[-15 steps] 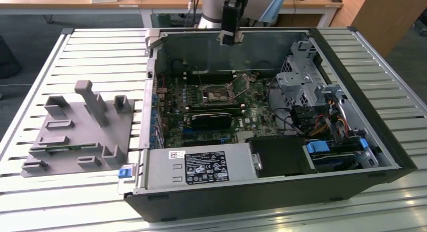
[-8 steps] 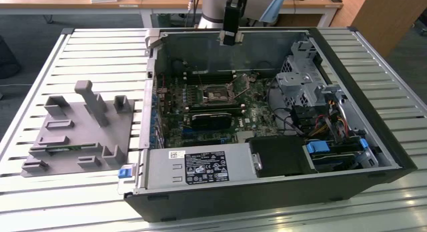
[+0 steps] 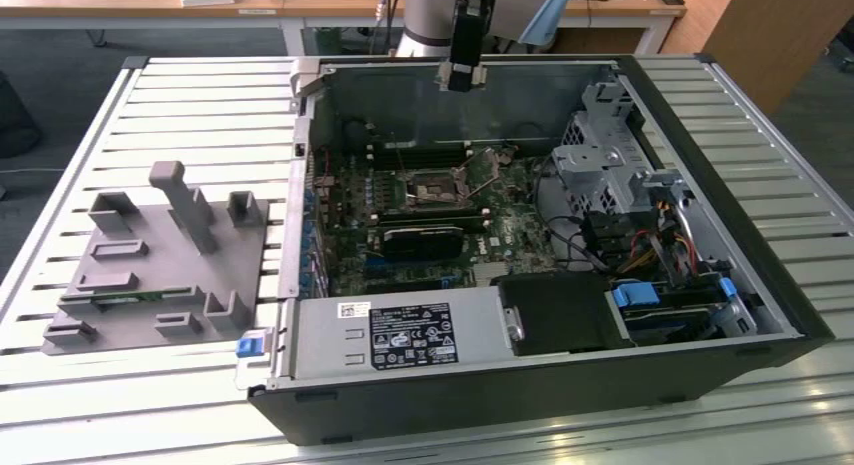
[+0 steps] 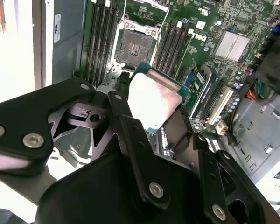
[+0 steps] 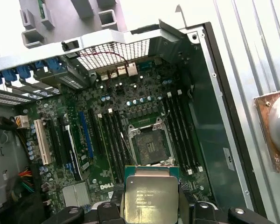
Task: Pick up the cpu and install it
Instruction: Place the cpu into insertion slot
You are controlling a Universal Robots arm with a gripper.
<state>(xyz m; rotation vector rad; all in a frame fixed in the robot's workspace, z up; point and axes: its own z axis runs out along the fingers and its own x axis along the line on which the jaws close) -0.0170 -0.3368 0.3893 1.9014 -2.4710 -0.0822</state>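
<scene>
Pincer point(image 3: 462, 82) is closed snug on the cpu point(image 5: 149, 197), gripping two opposite edges. The chip is square, with no long axis, metal lid toward the wrist. The bare socket point(image 5: 151, 147) lies beneath, apart.

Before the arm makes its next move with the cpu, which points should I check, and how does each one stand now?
1. Grip on the cpu: ok. The gripper is shut on it, as seen in both wrist views.
2. Socket empty: ok. No chip lies in it.
3. Socket contacts uncovered: ok. They show bare in both wrist views.
4. Cpu clear of the board: ok. In the exterior view the gripper hangs above the open case.
5. Cpu centred over the socket: cannot tell.
6. Cpu corner marks matched to the socket: cannot tell.
</scene>
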